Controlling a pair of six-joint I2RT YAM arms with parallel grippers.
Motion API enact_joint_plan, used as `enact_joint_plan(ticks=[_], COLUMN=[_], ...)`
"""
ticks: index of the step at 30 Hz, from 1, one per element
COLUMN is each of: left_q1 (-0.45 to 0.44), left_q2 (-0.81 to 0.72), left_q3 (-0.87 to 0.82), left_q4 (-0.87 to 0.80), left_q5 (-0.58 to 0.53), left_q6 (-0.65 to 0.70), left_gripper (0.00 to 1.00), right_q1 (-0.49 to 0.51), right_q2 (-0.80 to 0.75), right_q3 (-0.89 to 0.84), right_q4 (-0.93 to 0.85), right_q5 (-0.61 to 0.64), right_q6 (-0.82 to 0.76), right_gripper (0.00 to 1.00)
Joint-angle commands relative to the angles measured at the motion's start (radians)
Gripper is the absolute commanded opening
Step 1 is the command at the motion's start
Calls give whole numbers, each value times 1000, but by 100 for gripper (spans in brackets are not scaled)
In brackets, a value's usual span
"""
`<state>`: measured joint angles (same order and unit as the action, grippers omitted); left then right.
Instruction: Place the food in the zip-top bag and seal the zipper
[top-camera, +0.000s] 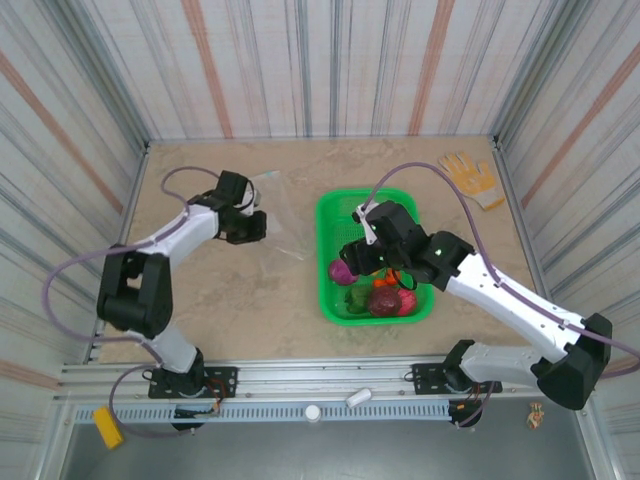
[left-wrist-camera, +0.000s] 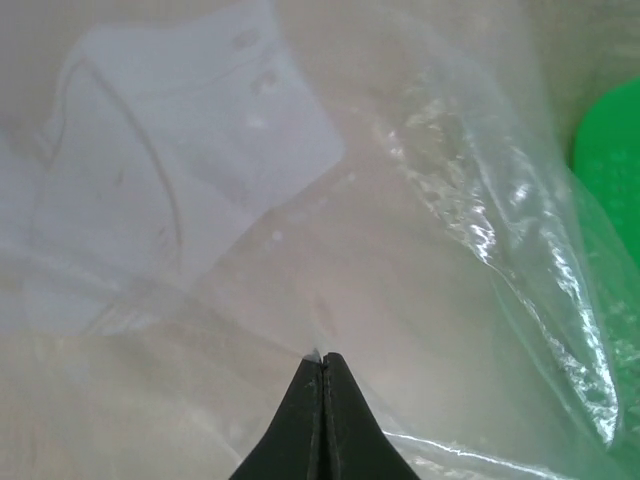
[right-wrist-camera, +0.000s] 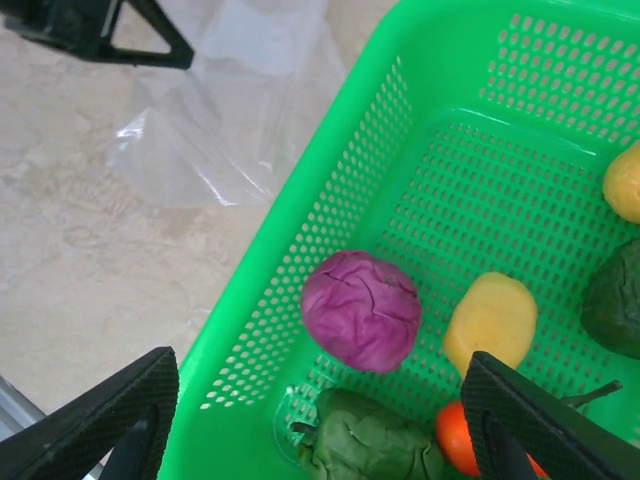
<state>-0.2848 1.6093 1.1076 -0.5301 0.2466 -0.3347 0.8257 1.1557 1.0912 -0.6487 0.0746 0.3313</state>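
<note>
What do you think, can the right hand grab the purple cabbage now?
Probably yes. The right hand is open above the green basket, and the purple cabbage lies uncovered below, between its fingers, with nothing on top. The yellow piece beside it sits close.

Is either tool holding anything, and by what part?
Left tool is shut on the zip-top bag, pinching a fold of clear film; which edge cannot be told. Right tool hangs open above the green basket, holding nothing.
</note>
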Motion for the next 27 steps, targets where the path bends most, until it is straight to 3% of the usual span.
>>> enact_joint_plan(ticks=[1,5,7,9,14,20,23,27], left_q1=[44,115,121,96,6,-35,-55,-177], left_q2=[-104,-187,-223,-247,-299,-343,-357,-370], left_q3=[-49,-70,-94,-100,-63,6,14,-36], left_q4=[-57,-108,-86,-79,-158,-250,-258,-221], left_q5=[1,-56,-14,7,-108,-103,-31,-364], left_q6=[48,59,28,4,5,224,313,400], left_gripper=[0,0,0,0,0,0,0,0], right_q1=[8,9,8,7,7,6,6,7], right_q2=[-49,-73,-85,-94,-99,-112,-104,-84], right_q3=[-24,-31,-33,-42,-49,-62,-57,-52], right_q4=[17,6,0,-2,-26,-10,7,21], right_q5=[6,33,42,51,96,90,69,44], right_q6=[-11,-26,-29,-34,-32,-37,-38,-32], right_gripper=[76,75,75,76,76,76,76,76])
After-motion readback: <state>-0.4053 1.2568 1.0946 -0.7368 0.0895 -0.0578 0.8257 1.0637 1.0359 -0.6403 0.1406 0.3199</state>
